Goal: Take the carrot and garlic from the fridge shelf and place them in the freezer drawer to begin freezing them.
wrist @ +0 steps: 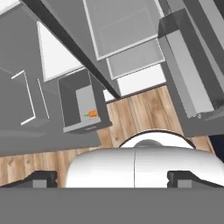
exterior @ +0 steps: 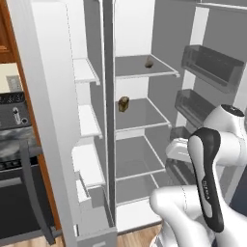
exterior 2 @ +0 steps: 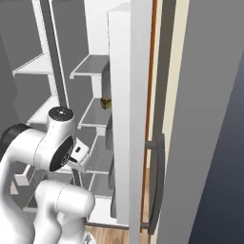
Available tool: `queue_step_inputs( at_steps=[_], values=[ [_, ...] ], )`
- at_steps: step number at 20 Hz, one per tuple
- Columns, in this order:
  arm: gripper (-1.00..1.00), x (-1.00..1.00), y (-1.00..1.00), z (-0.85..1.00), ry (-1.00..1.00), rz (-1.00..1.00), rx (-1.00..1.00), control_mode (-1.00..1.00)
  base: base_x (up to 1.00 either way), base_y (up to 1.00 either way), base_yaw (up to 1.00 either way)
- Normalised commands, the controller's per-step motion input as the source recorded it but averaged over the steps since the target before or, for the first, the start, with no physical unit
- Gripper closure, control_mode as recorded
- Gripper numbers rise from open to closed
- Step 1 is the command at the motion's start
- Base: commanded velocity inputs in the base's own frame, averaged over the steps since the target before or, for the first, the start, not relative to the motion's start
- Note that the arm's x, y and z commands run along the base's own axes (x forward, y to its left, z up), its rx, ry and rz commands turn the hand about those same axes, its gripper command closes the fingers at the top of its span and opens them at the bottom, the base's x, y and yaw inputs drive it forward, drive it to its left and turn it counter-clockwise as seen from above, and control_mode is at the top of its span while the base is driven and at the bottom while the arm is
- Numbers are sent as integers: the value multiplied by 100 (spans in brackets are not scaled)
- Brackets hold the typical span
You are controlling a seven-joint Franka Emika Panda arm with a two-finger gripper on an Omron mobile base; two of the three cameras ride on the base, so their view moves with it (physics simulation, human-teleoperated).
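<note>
Jaws wide open, empty, carrot (wrist: pixel 92 113) in freezer drawer (wrist: pixel 70 105)

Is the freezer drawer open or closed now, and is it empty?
Open. In the hand view the freezer drawer is pulled out, its inside visible from above. Not empty: the carrot lies on its floor.

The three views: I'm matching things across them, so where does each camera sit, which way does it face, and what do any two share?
Left base view: behind the arm's left, facing the open fridge; arm lower right; garlic on the fridge shelf.
Right base view: behind the arm's right, looking past a white door edge; arm lower left.
Hand view: on the hand, looking down at the freezer drawer holding the carrot; gripper open.
Shared: the boxy brown item, in both base views.
</note>
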Motion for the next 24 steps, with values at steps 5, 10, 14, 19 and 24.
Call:
queue_step_inputs(
  at_steps=[5, 10, 14, 19, 24],
  values=[
    [-100, 0, 0, 0, 0, 0, 0, 100, 60, 0, 0],
    [-100, 0, 0, 0, 0, 0, 0, 100, 43, -1, -1],
    [-100, 0, 0, 0, 0, 0, 0, 100, 35, 0, -2],
    [-100, 0, -1, 8, 0, -1, -1, -100, 9, -2, 0],
    [-100, 15, 0, 81, -1, -17, -1, -100, 0, 0, 0]
  ],
)
